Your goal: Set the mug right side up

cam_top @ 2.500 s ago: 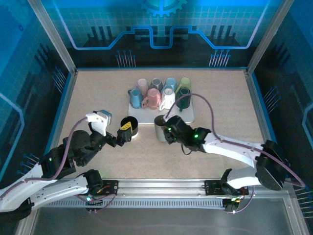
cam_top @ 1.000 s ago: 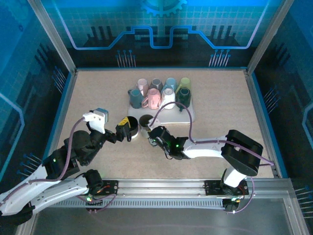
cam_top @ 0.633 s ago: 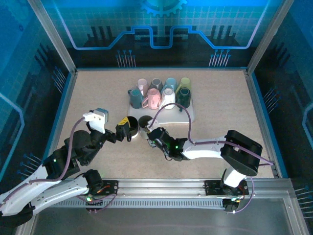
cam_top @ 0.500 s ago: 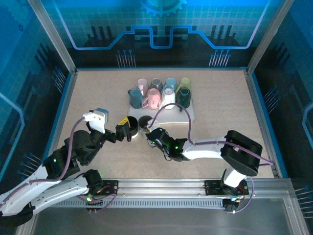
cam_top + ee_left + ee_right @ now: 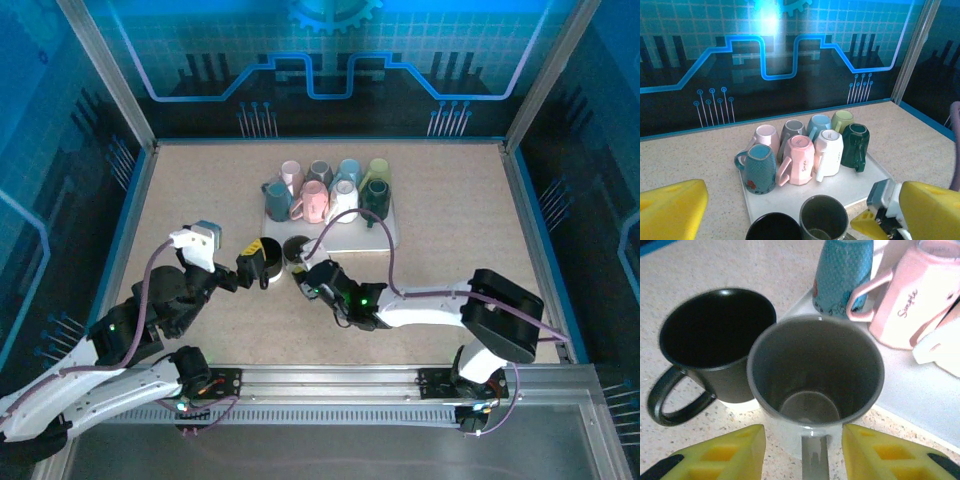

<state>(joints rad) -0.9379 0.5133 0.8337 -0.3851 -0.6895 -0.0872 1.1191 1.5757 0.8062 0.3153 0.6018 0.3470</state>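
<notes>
Your grey mug (image 5: 815,370) stands mouth up on the tabletop, against the near left corner of the tray (image 5: 920,390), its handle pointing back toward the arms. A black mug (image 5: 715,335), also mouth up, sits just to its left, so close that you cannot tell whether the two touch. The right gripper (image 5: 802,440) is just behind the grey mug. Its jaws are spread, one on either side of the handle, with a gap showing between each and the mug. Your left gripper (image 5: 255,268) hangs high near the black mug with its jaws spread wide and nothing between them. On the tray, a pink mug (image 5: 912,305) stands mouth down beside a teal one (image 5: 842,275).
</notes>
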